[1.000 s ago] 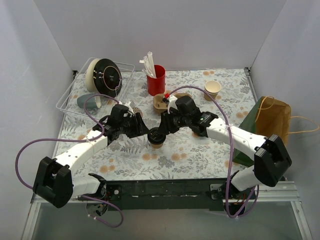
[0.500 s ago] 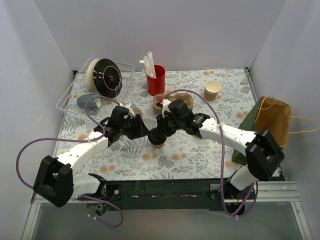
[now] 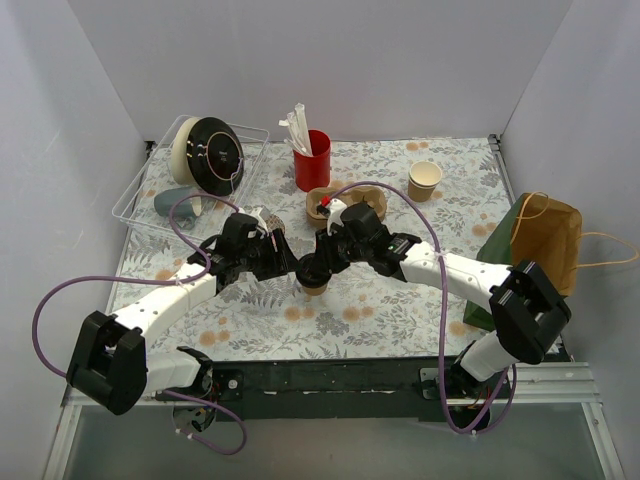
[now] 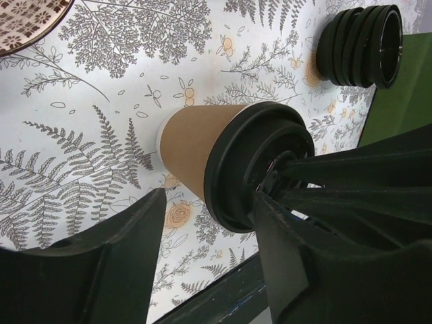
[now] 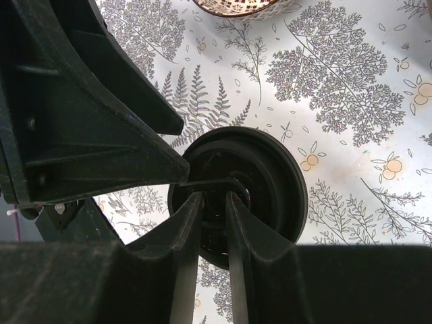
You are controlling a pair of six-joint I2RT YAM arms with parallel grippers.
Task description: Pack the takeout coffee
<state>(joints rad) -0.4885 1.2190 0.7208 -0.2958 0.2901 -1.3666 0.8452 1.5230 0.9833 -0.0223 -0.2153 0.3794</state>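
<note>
Right gripper (image 5: 212, 197): held over the centre of the black lid (image 4: 236, 182). Its fingers (image 5: 185, 236) are drawn close, with only a narrow slit left between them. Whether any part of the lid is nipped cannot be told.
Left gripper (image 4: 209, 202): jaws are set apart, astride the cup from the side. A strip of cloth is seen between one finger (image 4: 128, 250) and the brown wall. The other finger is placed just beside the lid's rim; contact there cannot be told.
Takeout coffee (image 4: 192, 145): stood upright on its base with the lid fitted, in the middle of the table between the two arms. It is flanked by the left gripper and topped by the right one.
Table (image 3: 400, 300): covered by a white cloth printed with ferns and flowers.
Patterned dish (image 5: 243, 5): laid flat on the cloth near the cup, apart from it.
Stack of black lids (image 4: 358, 44): seen on the cloth in the left wrist view, apart from the cup.
Cardboard carrier (image 3: 350, 200): placed just behind the grippers.
Red cup (image 3: 312, 165): set behind the carrier and filled with white sticks.
Tan paper cup (image 3: 425, 180): stood lidless, well to the right rear.
Brown paper bag (image 3: 548, 240): stood at the right edge, handles up.
Clear rack (image 3: 150, 190): placed at the left rear with plates stood on edge in it. A grey-blue mug (image 3: 172, 203) is laid at its near end.
</note>
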